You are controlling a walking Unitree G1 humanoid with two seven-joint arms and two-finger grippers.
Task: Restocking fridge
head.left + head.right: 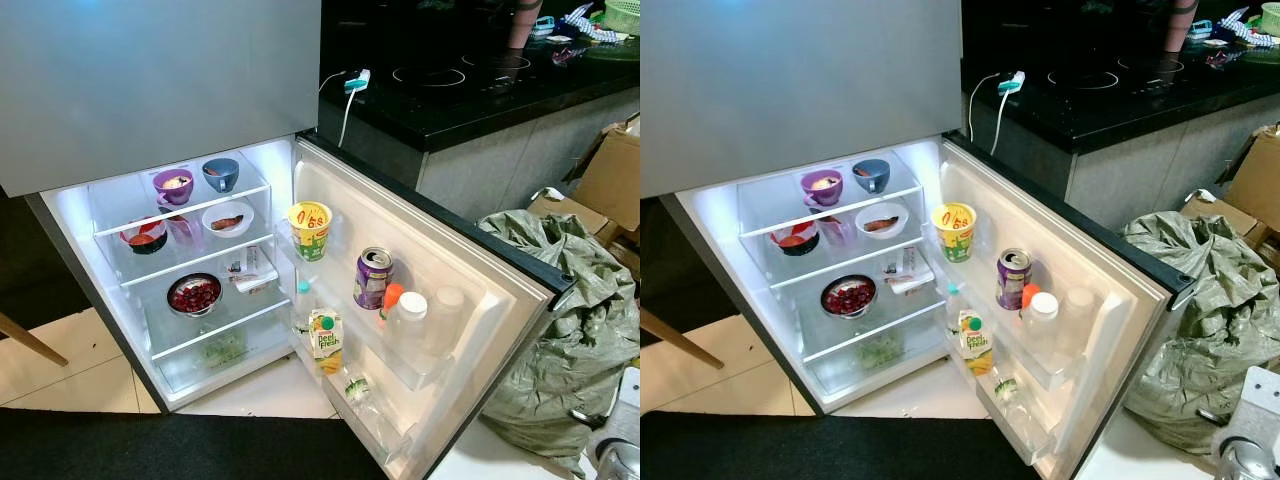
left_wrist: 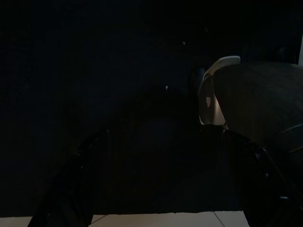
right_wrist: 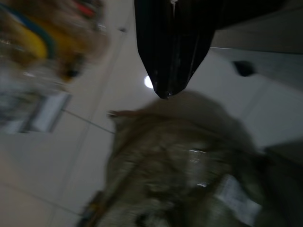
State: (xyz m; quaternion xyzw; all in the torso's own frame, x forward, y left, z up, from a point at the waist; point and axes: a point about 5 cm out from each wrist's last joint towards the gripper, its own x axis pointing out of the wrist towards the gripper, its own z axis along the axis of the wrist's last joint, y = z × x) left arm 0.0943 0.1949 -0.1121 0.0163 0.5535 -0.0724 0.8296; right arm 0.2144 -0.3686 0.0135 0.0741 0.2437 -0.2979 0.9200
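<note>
While the fridge (image 1: 150, 90) stands open before us, its door (image 1: 440, 260) carries a purple can (image 1: 372, 277) beside a yellow cup (image 1: 310, 229); our right gripper (image 3: 173, 47) hangs over a grey sack (image 1: 560, 320), its opening unreadable, like the left's.
</note>
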